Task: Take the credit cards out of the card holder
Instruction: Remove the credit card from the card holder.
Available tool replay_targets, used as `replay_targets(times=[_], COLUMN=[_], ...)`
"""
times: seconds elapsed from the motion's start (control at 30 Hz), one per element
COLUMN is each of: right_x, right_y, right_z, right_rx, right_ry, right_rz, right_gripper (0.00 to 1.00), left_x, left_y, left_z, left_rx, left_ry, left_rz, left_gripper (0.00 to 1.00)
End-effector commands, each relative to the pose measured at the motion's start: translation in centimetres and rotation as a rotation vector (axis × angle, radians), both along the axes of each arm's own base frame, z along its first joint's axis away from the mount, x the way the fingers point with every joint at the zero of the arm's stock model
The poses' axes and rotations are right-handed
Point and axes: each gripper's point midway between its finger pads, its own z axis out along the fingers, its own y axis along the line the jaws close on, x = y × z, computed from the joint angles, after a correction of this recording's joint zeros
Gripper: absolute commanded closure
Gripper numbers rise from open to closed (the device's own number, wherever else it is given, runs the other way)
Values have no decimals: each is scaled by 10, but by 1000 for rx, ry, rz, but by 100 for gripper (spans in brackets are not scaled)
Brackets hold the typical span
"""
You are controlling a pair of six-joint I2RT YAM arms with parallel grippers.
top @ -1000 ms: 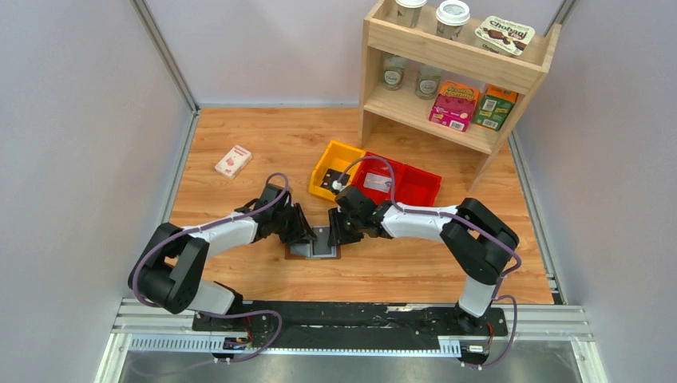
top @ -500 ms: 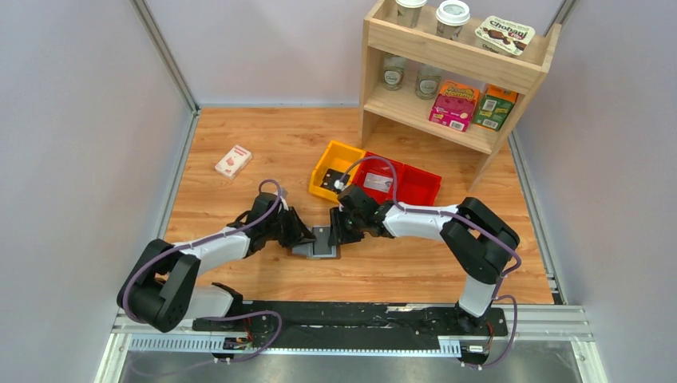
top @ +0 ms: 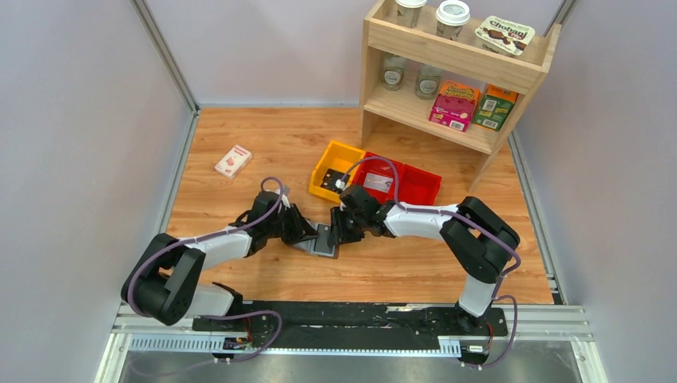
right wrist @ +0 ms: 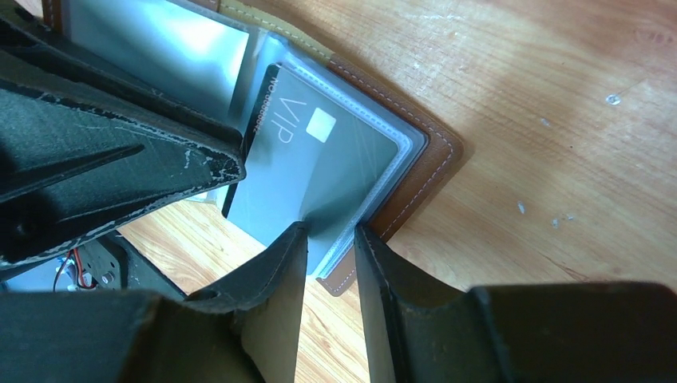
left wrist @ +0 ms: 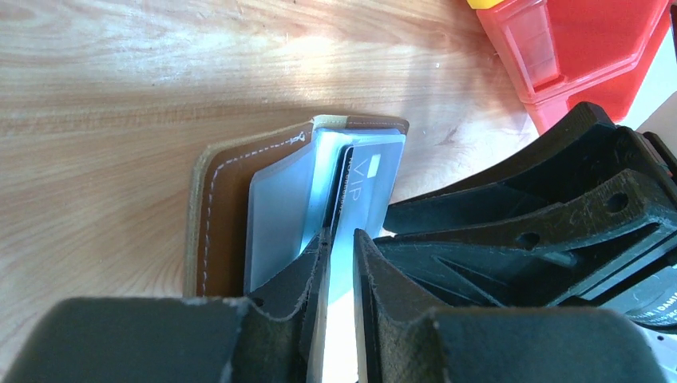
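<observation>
- As you look down from the top external camera, the card holder [top: 323, 242] lies open on the wooden table [top: 239, 136], near its middle, with the left gripper [top: 310, 236] on one side and the right gripper [top: 335, 231] on the other, both touching it. A white-and-red box [top: 232, 161] sits well apart to the far left, and a yellow bin [top: 334, 169] and red bins [top: 403, 185] stand just behind.
- On your left wrist camera, the left gripper [left wrist: 339, 239] is clenched on a thin grey sheet that runs straight into the VIP card [left wrist: 372, 171]. It looks like the card's near edge. The brown cover [left wrist: 214, 199] is tilted, partly raised off the wood.
- On your right wrist camera, the right gripper [right wrist: 327, 235] pinches the card holder [right wrist: 415, 171] at its edge, one finger on each side of the clear sleeve and its brown border. The VIP card [right wrist: 319, 171] sits in that sleeve, its left end under the other gripper.
</observation>
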Motion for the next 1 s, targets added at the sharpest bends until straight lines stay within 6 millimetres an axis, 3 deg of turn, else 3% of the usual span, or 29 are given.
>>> replay_targets(times=[0.0, 0.2, 0.3, 0.53, 0.77, 0.97], right_x=[-7, -5, -2, 11, 26, 34], right_y=[-6, -9, -12, -17, -12, -8], right_z=[-22, -25, -20, -3, 24, 28], right_rx=[-34, -24, -16, -24, -3, 3], right_ry=[33, 45, 42, 6, -52, -76], right_rz=[14, 8, -7, -46, -79, -93], right_gripper=[65, 66, 66, 62, 60, 71], left_x=[2, 2, -1, 1, -3, -3], left_y=[-20, -21, -9, 19, 15, 7], left_z=[16, 10, -1, -7, -13, -10], left_rx=[-96, -86, -5, 146, 127, 38], left_ry=[-48, -36, -8, -19, 12, 10], left_rz=[-83, -93, -69, 4, -8, -3], left_gripper=[77, 78, 78, 59, 57, 57])
